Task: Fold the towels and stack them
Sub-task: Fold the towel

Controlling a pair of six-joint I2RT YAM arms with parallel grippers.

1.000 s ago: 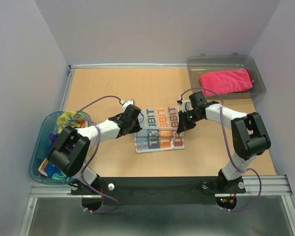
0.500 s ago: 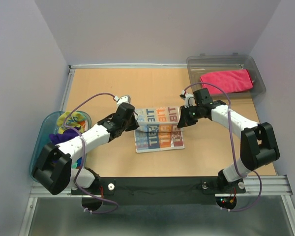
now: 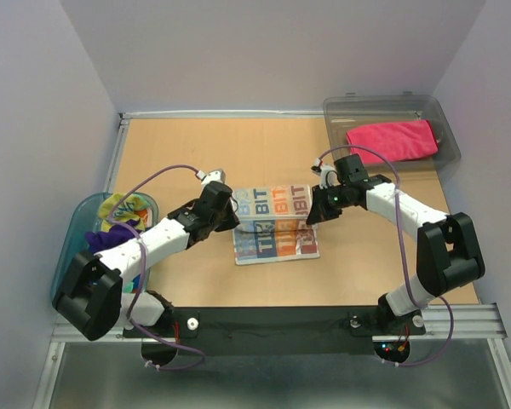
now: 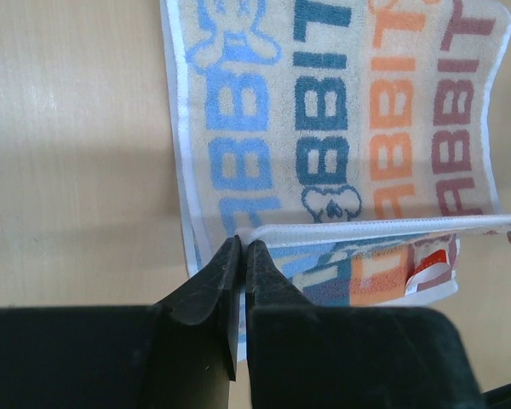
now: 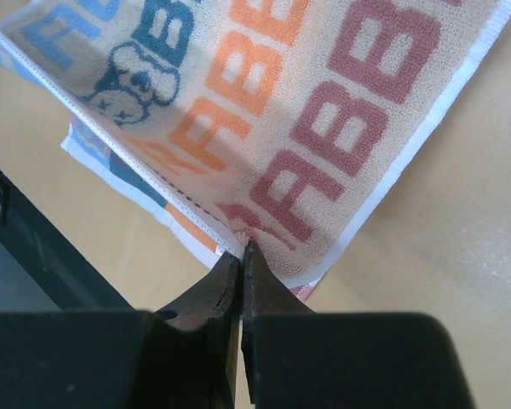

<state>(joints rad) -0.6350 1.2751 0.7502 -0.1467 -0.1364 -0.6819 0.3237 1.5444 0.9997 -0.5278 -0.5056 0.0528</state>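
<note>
A striped towel with big blue, orange and pink letters lies mid-table, its far edge lifted and carried toward the near edge. My left gripper is shut on the towel's left corner. My right gripper is shut on its right corner. The white hem stretches taut between them above the lower layer. A magenta pink towel lies folded in the clear bin. More towels, yellow and purple among them, are heaped in the blue-rimmed tub.
The bin stands at the table's back right corner and the tub hangs off the left edge. A black rail with both arm bases runs along the near edge. Bare wood surrounds the striped towel.
Both grippers have carried the towel's far edge higher, while the folded-over flap covers about as much of the lower layer as before. The left arm has stretched out.
</note>
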